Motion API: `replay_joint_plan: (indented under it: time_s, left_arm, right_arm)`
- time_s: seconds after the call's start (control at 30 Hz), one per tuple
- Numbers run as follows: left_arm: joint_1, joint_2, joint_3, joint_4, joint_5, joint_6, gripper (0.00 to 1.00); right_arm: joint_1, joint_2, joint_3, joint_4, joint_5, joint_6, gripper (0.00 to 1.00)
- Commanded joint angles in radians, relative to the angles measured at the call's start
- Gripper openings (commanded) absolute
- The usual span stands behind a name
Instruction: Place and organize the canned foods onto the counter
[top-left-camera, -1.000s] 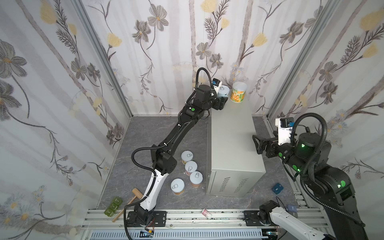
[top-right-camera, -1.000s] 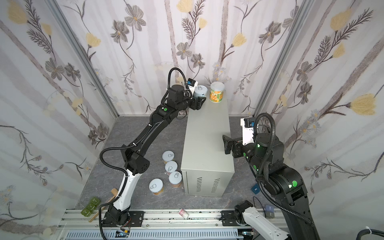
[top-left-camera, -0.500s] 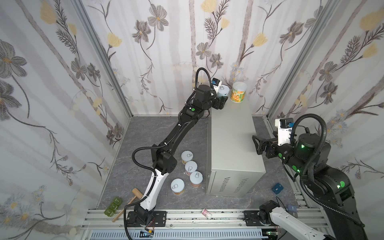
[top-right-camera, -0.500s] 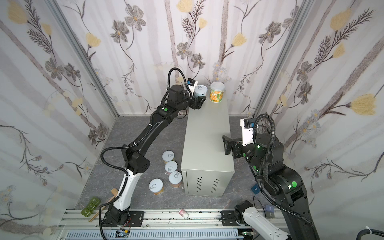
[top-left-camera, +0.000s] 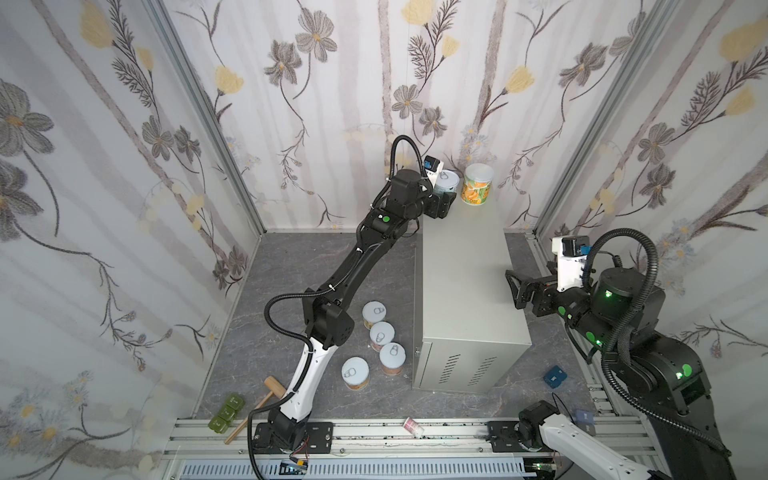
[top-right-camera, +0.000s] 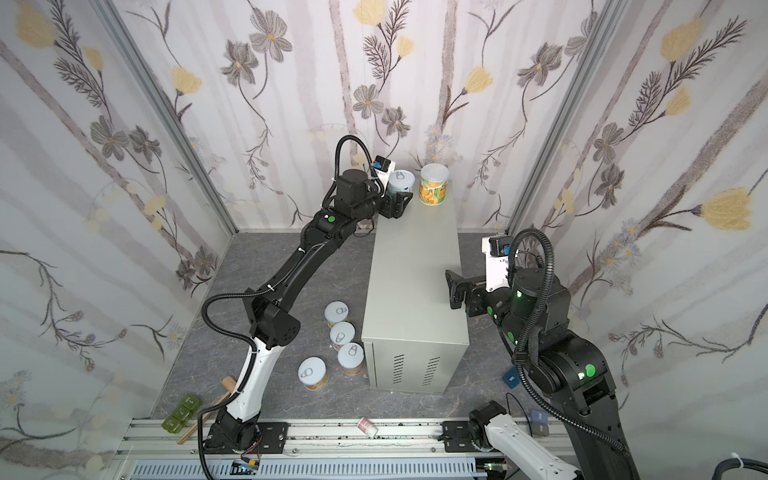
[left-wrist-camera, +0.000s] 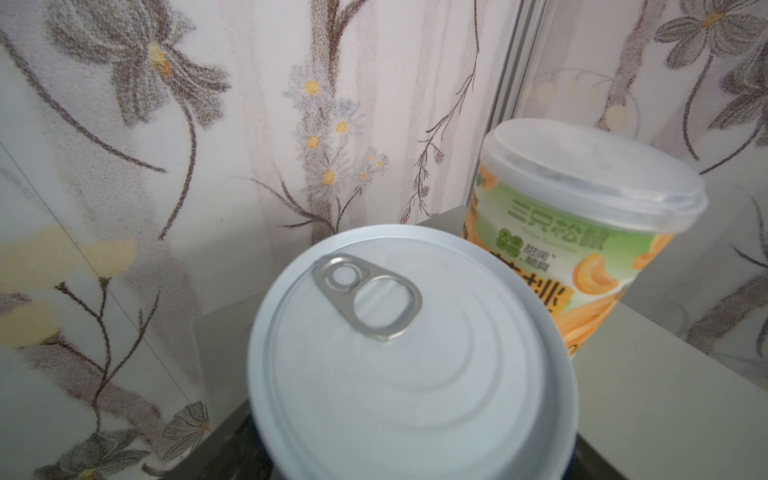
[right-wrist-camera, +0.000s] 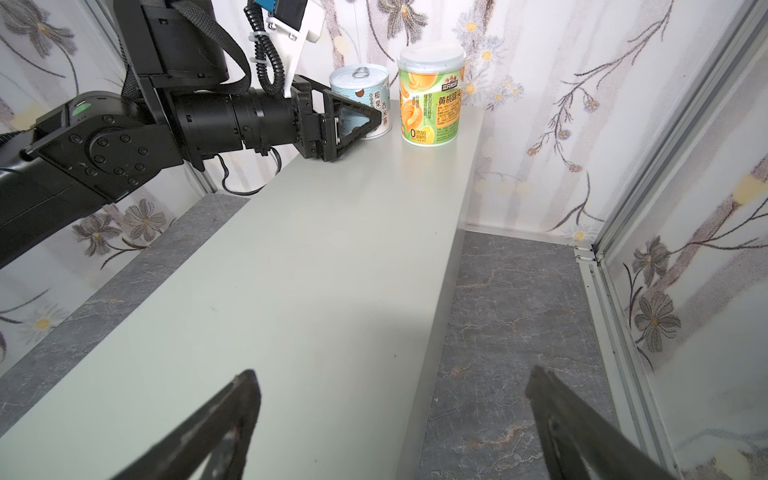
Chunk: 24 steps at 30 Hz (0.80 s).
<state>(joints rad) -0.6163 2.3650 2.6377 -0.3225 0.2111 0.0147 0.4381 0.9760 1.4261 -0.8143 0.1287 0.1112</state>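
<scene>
Two cans (pale blue can (top-left-camera: 448, 181) and yellow-green can (top-left-camera: 478, 189)) share the far edge of the counter (top-left-camera: 461, 270) in both top views, likely leaving room for four floor cans (top-left-camera: 381, 332); the left wrist view looks onto the blue one, fingers hidden; the right wrist view shows the left gripper (right-wrist-camera: 363, 112) straddling it, grip unclear, and the right gripper (right-wrist-camera: 392, 374) gaping empty.

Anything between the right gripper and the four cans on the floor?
Yes, the counter itself. The right gripper hovers off its right edge, jaws open. The four floor cans stand close by its left side, so its body blocks a straight reach.
</scene>
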Motion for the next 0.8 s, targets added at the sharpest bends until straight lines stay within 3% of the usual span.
replay_joint_plan:
  time_s: [0.0, 0.77]
  left_arm:
    - [0.005, 0.01, 0.007, -0.013, 0.011, -0.005, 0.81]
    - [0.023, 0.028, 0.018, 0.026, 0.075, -0.032, 0.83]
  right_arm:
    - [0.001, 0.0, -0.001, 0.022, -0.01, -0.002, 1.0]
    - [0.001, 0.001, -0.002, 0.023, -0.012, -0.001, 1.0]
